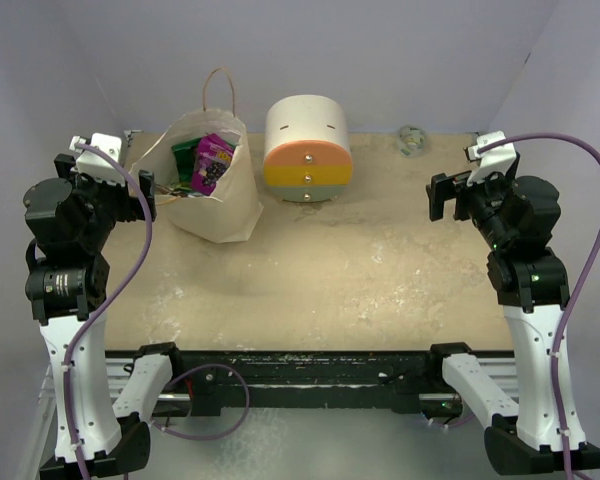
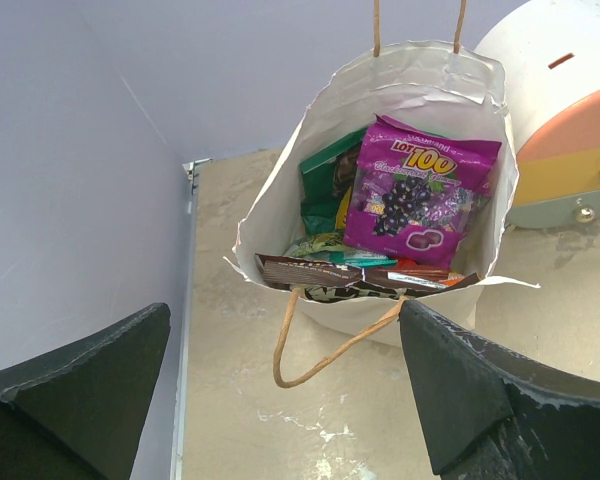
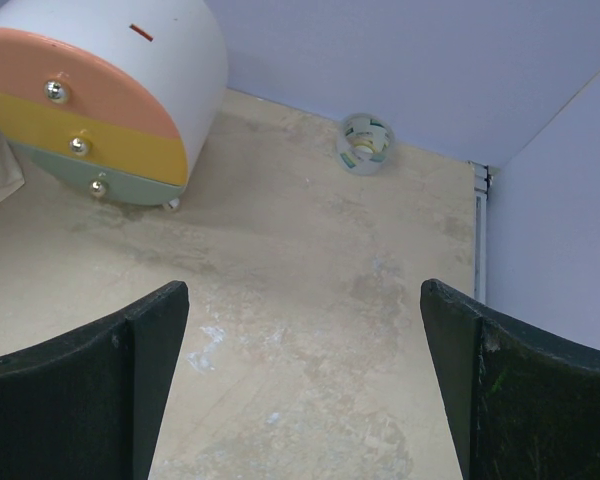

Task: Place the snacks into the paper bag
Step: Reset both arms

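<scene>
Left tool and right tool wide open, empty

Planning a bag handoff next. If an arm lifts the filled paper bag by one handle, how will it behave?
Probably floppy: the paper bag has thin, creased walls and a sagging rim. The loop handle hangs off one side, so lifting there would likely tilt it. The purple packet stands loose and may shift.
</scene>
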{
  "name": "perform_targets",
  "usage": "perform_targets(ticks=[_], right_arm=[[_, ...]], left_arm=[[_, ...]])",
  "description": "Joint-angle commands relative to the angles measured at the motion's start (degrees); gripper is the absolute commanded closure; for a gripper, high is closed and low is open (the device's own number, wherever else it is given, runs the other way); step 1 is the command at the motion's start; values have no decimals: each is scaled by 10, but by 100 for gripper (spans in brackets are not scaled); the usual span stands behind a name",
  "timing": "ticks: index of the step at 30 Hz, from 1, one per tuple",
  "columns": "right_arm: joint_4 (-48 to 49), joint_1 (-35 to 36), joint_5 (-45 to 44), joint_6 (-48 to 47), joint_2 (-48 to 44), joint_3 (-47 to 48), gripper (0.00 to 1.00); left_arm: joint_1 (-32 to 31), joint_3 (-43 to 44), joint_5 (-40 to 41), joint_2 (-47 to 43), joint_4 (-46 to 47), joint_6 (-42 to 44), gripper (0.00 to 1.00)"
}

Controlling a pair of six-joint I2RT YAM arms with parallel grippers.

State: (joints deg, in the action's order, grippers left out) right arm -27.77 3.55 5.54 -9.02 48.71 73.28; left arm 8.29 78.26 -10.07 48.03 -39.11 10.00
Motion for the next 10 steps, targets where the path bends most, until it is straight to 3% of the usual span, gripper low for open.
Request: perform_targets(ticks=[1, 10], right_arm=[[10, -3, 2, -5, -5, 13, 0], [12, -3, 5, -5, -5, 9, 0]], left_arm=[[7, 4, 4, -5, 16, -6, 1], [6, 3, 4, -5, 16, -7, 1]])
